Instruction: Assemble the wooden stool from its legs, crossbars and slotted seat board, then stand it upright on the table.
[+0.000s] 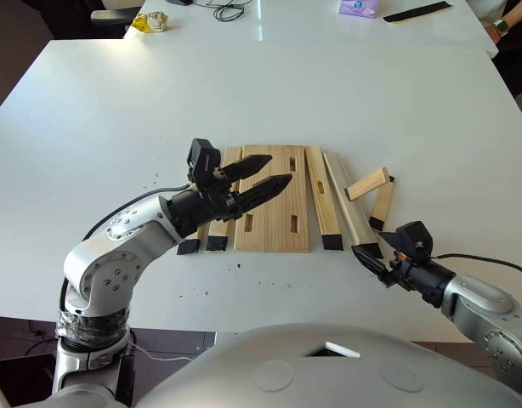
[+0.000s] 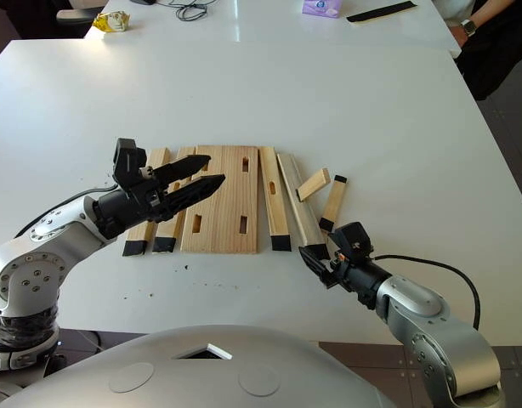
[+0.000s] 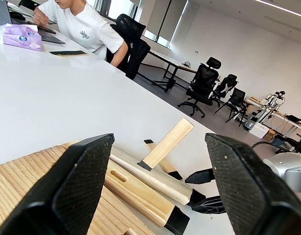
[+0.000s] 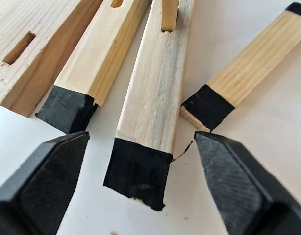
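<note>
Left gripper [image 1: 275, 169] is spread wide with nothing in it, hovering over the left half of the slotted seat board [image 1: 272, 231]. That board lies flat on the white table [image 1: 116, 127], slots facing up.

The two left legs [image 1: 218, 231] lie just beside the board's left edge, partly hidden under my arm, black-capped ends toward me. Off the board's right edge there's the inner right leg [image 1: 322, 204] snug alongside it, then the outer right leg [image 1: 350, 214] angling away a bit.

Right gripper [image 1: 371, 262] is also open and empty, low by the table at the near end of that outer right leg. Its fingers sit either side of the black cap, and as far as I can see they aren't touching it.

Further right of the board, the tilted crossbar [image 1: 368, 183] stands up from the outer right leg, one end in its slot, and the flat crossbar [image 1: 382, 204] lies just beyond it.
</note>
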